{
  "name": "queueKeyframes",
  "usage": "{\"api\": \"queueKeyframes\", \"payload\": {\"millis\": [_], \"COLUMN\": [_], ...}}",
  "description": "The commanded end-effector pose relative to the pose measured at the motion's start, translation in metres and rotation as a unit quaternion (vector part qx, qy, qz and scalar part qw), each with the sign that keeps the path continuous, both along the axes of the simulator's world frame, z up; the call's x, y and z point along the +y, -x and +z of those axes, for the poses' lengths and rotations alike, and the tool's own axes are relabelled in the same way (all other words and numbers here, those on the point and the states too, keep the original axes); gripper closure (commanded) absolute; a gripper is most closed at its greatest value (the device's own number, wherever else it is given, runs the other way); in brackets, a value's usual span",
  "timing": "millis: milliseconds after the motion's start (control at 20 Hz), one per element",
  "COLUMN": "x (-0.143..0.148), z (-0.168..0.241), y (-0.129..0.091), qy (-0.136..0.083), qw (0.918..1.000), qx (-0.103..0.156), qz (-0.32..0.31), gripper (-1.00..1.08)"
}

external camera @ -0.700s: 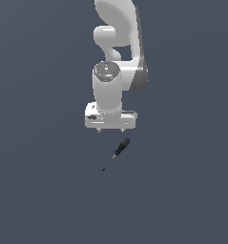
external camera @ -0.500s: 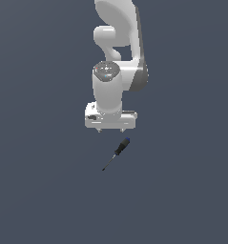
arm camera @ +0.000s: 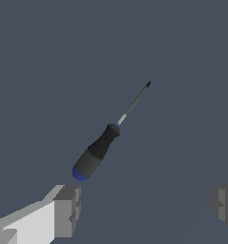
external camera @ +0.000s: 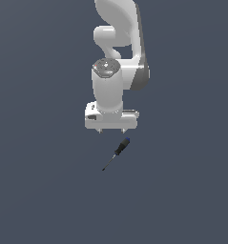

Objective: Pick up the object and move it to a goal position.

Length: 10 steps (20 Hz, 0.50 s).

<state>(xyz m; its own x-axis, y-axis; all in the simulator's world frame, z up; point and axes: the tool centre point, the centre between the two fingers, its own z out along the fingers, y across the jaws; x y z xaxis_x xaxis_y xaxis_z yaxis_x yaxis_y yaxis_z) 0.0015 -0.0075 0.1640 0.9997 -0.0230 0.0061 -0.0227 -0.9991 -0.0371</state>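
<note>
Item: screwdriver, black handle, blue end, lying flat on the bench. Hand: released, fingers spread wide, empty, hovering just beside the handle, apparently aligning for pickup.

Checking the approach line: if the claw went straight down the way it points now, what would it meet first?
Probably the bare floor, not the screwdriver. In the wrist view the open claw has its fingers just short of the blue handle end, though depth is unclear.
</note>
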Motion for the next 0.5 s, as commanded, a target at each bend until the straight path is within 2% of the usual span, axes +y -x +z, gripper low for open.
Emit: {"api": "queueKeyframes", "payload": {"millis": [0, 450], "x": [0.0, 0.004], "z": [-0.001, -0.014], "y": [0.0, -0.007], "qy": [0.0, 0.001], "qw": [1.0, 0.9988], "qx": [0.0, 0.003], "qz": [-0.003, -0.049], "gripper": [-0.92, -0.92]}}
